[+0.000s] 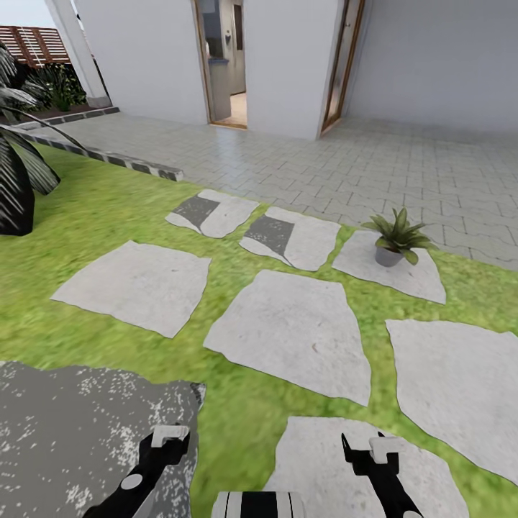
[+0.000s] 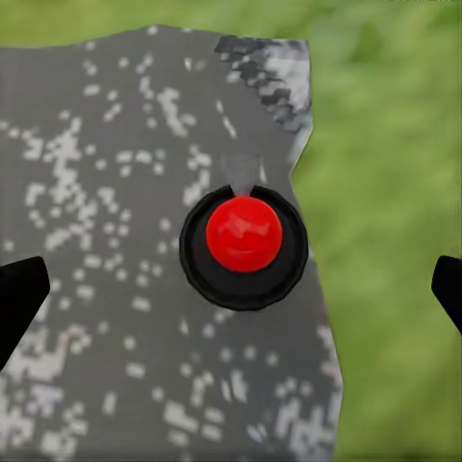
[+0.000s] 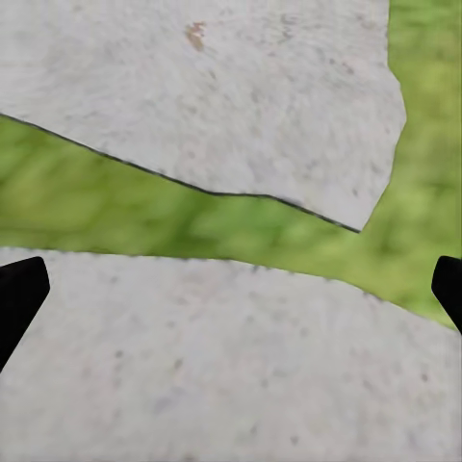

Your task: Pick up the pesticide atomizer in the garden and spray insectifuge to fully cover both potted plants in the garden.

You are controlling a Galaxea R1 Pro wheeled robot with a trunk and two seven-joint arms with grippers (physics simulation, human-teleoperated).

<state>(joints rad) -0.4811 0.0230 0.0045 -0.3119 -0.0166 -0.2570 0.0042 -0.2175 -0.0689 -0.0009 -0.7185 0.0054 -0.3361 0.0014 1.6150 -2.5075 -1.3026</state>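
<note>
Nothing done yet, as far as I can judge: both grippers are empty and I see the atomizer still below my left one, so pickup and spraying of both plants are all left. My left gripper (image 1: 167, 440) sits at the lower left of the head view, my right gripper (image 1: 368, 450) at the lower right; in each wrist view the two black fingertips sit far apart at the frame edges with the atomizer between them in the left view and nothing in the right, so jaws wide open on both. One potted plant (image 1: 396, 237) stands at middle right of the head view on a pale stepping stone (image 1: 421, 277), near the edge of the grey paved patio (image 1: 403, 169); I can spot only this one, the second is somewhere out of frame. It looks like a low rosette of pointed green leaves in a small round grey pot, upright; too small to tell if any whitish specks are on the leaves. Left wrist view looks down on a speckled grey surface with the black round atomizer with red top (image 2: 244, 245) in the middle, grass beside it. Right wrist view looks at stepping stones and lawn (image 3: 144, 207). Dark palm (image 1: 18, 180) at the upper left edge.
</note>
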